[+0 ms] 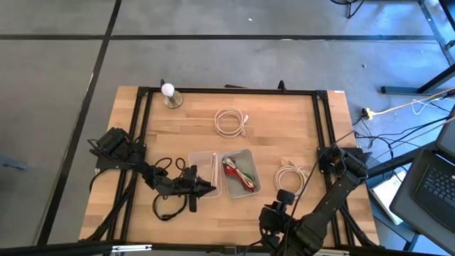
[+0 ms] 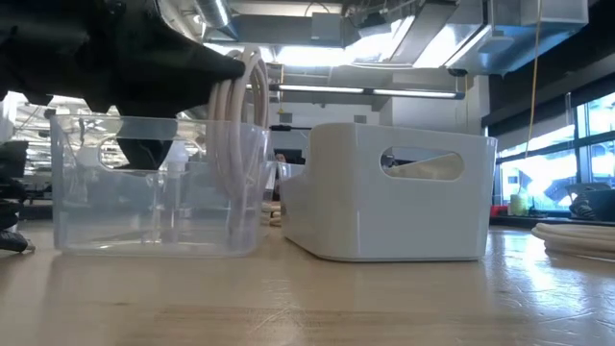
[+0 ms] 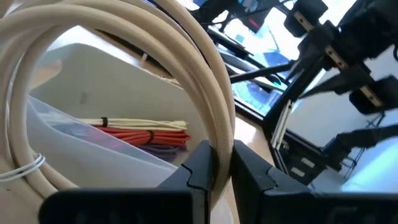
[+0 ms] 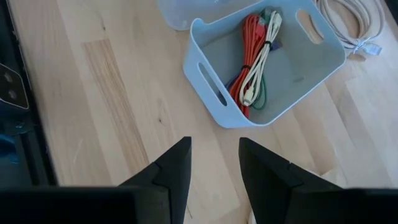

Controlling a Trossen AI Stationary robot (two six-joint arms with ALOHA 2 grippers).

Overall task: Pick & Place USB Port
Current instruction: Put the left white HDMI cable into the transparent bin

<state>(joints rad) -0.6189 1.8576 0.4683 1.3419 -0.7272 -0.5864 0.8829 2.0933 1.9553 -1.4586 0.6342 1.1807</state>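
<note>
Our left gripper [image 3: 221, 171] is pinched narrow on a coiled cream cable [image 3: 186, 56], its dark fingers [image 3: 199, 168] pressed against either side of the loop. Seen from above, that gripper [image 1: 202, 186] sits at the near edge of the clear bin [image 1: 202, 173], and the low view shows the coil [image 2: 240, 115] hanging upright over the clear bin's [image 2: 154, 192] right end, dipping inside its wall.

Our right gripper [image 4: 214, 162] waits with its fingers standing apart and nothing between them, hovering over bare wood near the front edge of the table [image 1: 277, 135].

The surface is a pale wooden tabletop framed by black rails. Beside the clear bin sits a grey bin [image 1: 240, 173]; two more cream coils lie loose, one toward the far side [image 1: 231, 122] and one right of the grey bin [image 1: 291, 176]. A black cable [image 1: 165, 206] tangles under the left arm.

The right wrist view lets us see into the grey bin [image 4: 273, 93]: a bundle of red, cream, green and purple cables [image 4: 255, 59]. Only the low view shows the room behind, with ceiling ducts, bright windows and strip lights. The high view alone shows a grey floor and a laptop [image 1: 434, 181] right of the table.
</note>
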